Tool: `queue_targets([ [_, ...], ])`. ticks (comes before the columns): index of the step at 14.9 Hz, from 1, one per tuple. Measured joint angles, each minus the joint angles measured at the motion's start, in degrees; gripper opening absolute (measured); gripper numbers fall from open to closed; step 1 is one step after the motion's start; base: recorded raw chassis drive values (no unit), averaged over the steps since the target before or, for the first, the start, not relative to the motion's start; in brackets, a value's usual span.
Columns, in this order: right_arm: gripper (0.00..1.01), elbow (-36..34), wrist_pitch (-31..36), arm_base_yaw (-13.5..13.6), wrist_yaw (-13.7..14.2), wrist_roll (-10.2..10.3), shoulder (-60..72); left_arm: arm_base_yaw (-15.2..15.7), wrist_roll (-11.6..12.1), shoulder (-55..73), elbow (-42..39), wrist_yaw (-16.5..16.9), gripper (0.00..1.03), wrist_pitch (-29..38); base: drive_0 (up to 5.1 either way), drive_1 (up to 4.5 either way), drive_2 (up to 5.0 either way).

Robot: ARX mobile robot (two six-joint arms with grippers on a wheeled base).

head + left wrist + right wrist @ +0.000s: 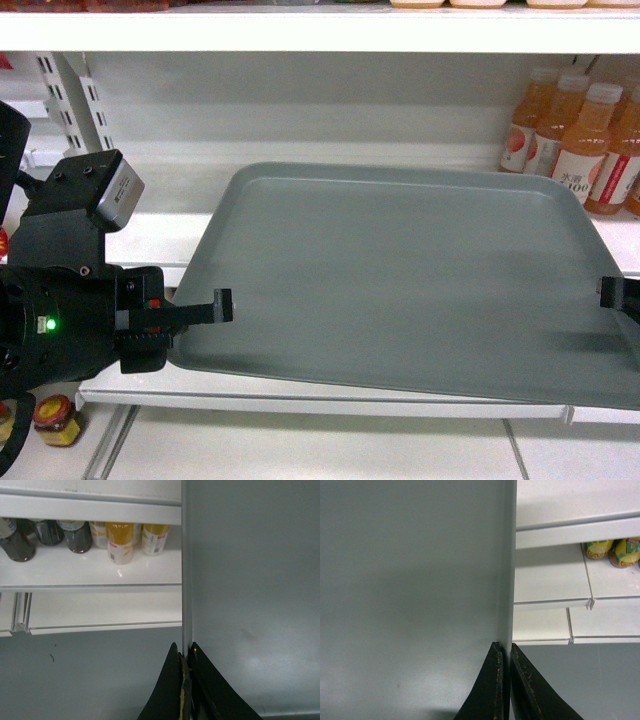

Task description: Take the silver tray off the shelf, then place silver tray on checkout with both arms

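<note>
The silver tray (400, 280) is a large grey-green rectangle lying across the white shelf (150, 235), its near edge jutting past the shelf's front lip. My left gripper (222, 306) is shut on the tray's left rim, seen edge-on in the left wrist view as the tray (250, 580) with the left gripper (185, 652) clamped on its rim. At the far right of the head view my right gripper (610, 292) is shut on the right rim; the right wrist view shows the tray (410, 580) pinched by the right gripper (504, 650). The checkout is out of view.
Orange juice bottles (575, 140) stand on the shelf at the back right, close to the tray's far corner. Another shelf board (300, 30) runs overhead. Jars (55, 420) sit on a lower shelf at the left. Perforated uprights (85, 100) stand behind my left arm.
</note>
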Motion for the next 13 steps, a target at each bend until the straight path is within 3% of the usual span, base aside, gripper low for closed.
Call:
queue_targets([
  [13,0.03,0.0,0.2,0.0,-0.1,0.0,0.0,0.0,0.1,0.0,0.0,-0.2,0.02,0.2,0.0,-4.28,4.4],
])
